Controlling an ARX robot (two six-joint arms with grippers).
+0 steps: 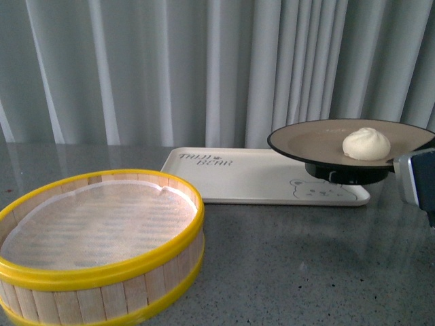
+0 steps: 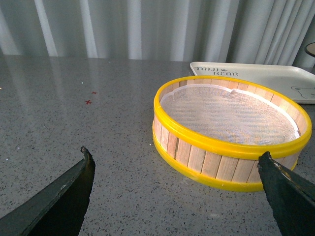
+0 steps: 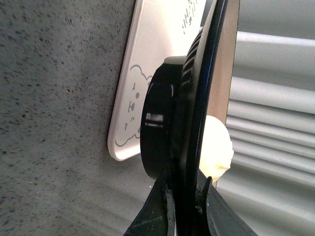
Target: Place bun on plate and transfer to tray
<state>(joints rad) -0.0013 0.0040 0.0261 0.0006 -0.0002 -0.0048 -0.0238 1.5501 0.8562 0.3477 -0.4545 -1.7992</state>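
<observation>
**Front view.** The plate sits over the bear-face end of the tray, face up and close to level. Its dark foot is low over the tray surface; contact cannot be confirmed. The bun rests on the plate, off centre toward the side away from the tray's lettering, with its pleated top pointing up. The right gripper meets the plate rim beyond that same end of the tray. The tray's long axis runs left to right. The plate and bun are round and have no long axis. A steamer basket stands on the table in front of the tray's lettering end, apart from it.

**Left wrist view.** The left gripper is spread wide and holds nothing. It faces the basket, with the tray beyond.

**Right wrist view.** The fingers are clamped on the plate rim, one on each face. The plate shows edge-on, with the bun on its upper face.

**Handling.** The plate is judged stiff, smooth and breakable. Held at one rim point, it overhangs, so it must be kept level. The bun is probably soft and light and is likely to slide if the plate tips.
</observation>
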